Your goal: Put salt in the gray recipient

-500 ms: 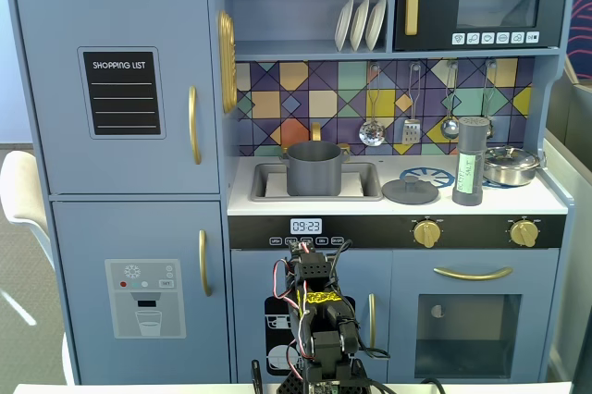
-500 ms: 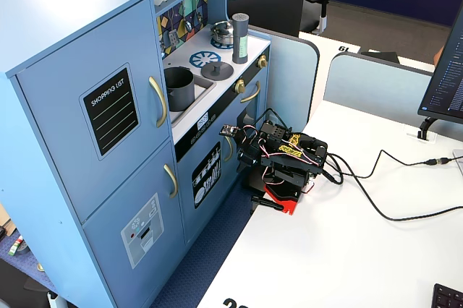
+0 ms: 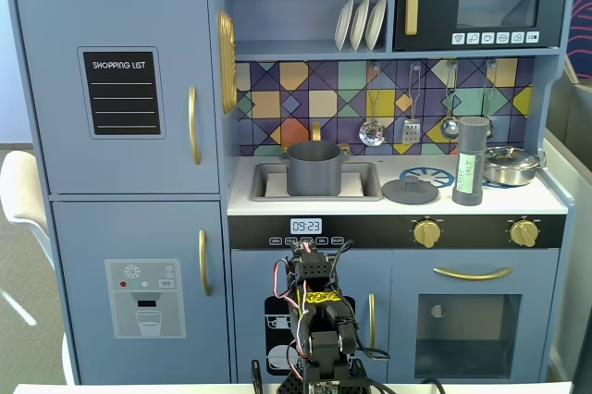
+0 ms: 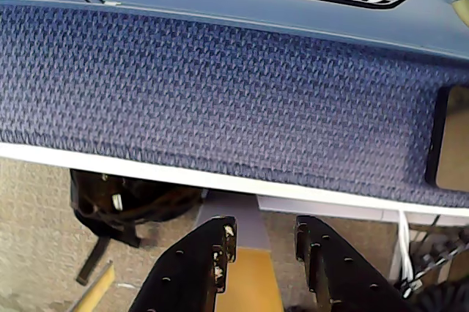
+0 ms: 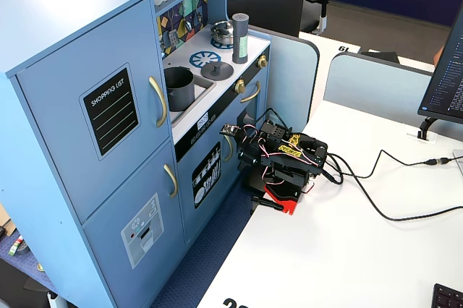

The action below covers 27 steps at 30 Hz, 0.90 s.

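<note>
In a fixed view facing the toy kitchen (image 3: 120, 320), the arm (image 3: 316, 325) sits folded low in front of the cabinet doors. The salt shaker (image 3: 470, 163) stands upright on the counter, up and to the right of the arm, just beside the shiny pan (image 3: 511, 165). The gray pot (image 3: 314, 168) rests in the sink (image 3: 268, 181), almost straight above the arm, with the flat lid (image 3: 411, 191) between pot and shaker.

In the wrist view, the gripper (image 4: 264, 242) has its jaws a little apart with nothing between them (only floor and a blue carpet strip (image 4: 220, 99) beyond the tips).

In the other fixed view, the arm (image 5: 286, 160) is tucked on the white table (image 5: 347, 250), and the pot (image 5: 178, 84) and shaker (image 5: 240, 37) stand well above and away from the jaws.
</note>
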Each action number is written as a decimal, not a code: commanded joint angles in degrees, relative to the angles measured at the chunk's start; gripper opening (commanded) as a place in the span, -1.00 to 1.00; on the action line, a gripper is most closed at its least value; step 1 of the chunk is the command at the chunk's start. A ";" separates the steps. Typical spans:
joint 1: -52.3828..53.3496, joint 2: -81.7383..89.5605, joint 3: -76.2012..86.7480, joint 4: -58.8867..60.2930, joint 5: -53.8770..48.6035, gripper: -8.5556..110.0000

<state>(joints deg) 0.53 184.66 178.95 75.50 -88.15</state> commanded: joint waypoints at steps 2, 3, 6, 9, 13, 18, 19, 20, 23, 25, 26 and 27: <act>3.96 -1.85 -5.63 -2.20 -1.58 -0.86; 5.27 -3.87 -8.96 -2.81 -1.67 -0.86; 10.28 -11.25 -21.88 -3.16 -2.81 -0.86; 18.63 -16.70 -34.10 -6.06 -3.78 -0.86; 33.75 -20.92 -40.69 -22.06 -7.03 -0.86; 45.09 -27.33 -45.26 -46.32 -6.15 -0.86; 46.23 -29.18 -46.67 -49.48 -5.10 -0.86; 47.02 -31.11 -48.34 -51.59 -4.39 -0.85; 49.13 -37.09 -52.12 -58.80 -1.05 -0.73; 50.36 -40.69 -52.91 -64.34 0.53 -0.62; 51.15 -42.36 -52.91 -67.50 1.49 -0.54; 51.68 -43.95 -52.91 -70.40 2.02 -0.46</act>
<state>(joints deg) 49.22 145.90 130.78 15.38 -89.21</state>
